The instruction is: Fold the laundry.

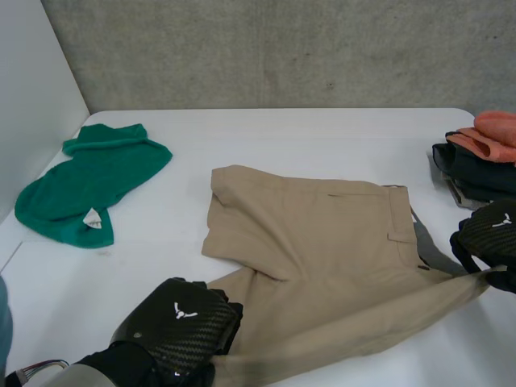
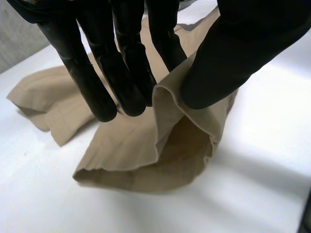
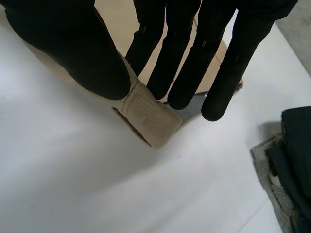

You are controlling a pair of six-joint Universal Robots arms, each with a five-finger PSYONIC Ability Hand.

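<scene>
- Khaki shorts (image 1: 322, 242): spread across the middle of the white table (image 1: 282, 133), waistband toward the robot's right, legs toward its left. Near edge lifted and drawn taut between the two hands.
- Left hand (image 1: 181, 322): at the hem of the near leg. Cloth pinched between the thumb and the straight fingers (image 2: 92, 87), hem gaping open below the grip.
- Right hand (image 1: 488, 234): at the near end of the waistband. Waistband corner clamped between the thumb and the fingers (image 3: 218, 73), tip of the corner poking out past the thumb.
- Step in hand, as judged: carrying the near half over the far half for a lengthwise fold.
- For a clean fold:
  - Raise both hands together to equal height.
  - Hold the edge taut and travel away from the robot on parallel paths.
  - Lay hem on hem and waistband on waistband.
  - Release only once the cloth lies flat.
- Likely faults: slack or uneven travel giving a skewed crease; the shallow pinch at the hem slipping.
- Green garment (image 1: 89, 185): crumpled at the far left of the table, well apart from the shorts.
- Storage: stack of folded clothes (image 1: 476, 173) at the right edge, lying directly on the table, with an orange piece (image 1: 493, 133) on top of dark ones.
</scene>
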